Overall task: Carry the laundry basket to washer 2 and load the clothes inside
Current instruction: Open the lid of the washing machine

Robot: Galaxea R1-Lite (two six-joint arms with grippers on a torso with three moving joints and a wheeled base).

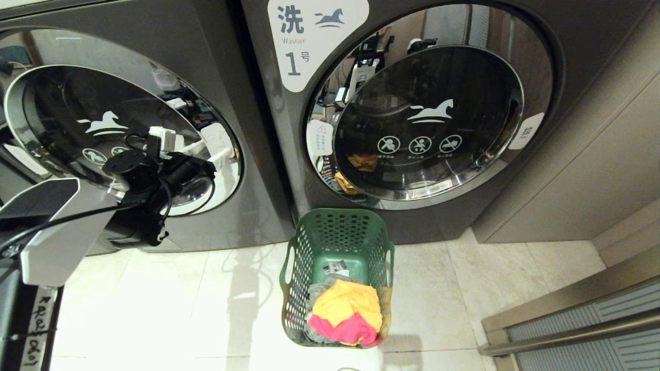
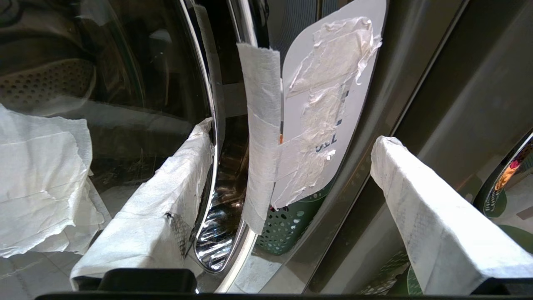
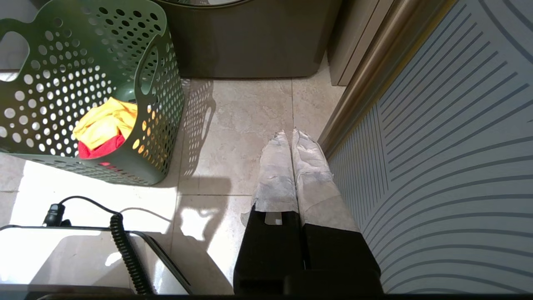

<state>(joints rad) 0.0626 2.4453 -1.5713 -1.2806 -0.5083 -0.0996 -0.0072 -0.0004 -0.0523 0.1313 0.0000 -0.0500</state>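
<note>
Two dark grey front-load washers stand side by side against the wall on a pale tiled floor (image 1: 170,304). The right one (image 1: 577,62) bears the label 1; the left one, washer 2 (image 1: 242,170), seems to have its chrome-rimmed door (image 1: 62,118) shut, though the angle is poor. A ribbed panel (image 3: 449,146) with a metal frame borders the floor on the right. The laundry basket (image 1: 335,234) sits on the tiles before the right washer, holding yellow and pink clothes (image 1: 346,312). The left tool (image 2: 291,175), fingers spread wide, straddles the door's rim. The right tool (image 3: 291,139) hangs closed above the floor.
</note>
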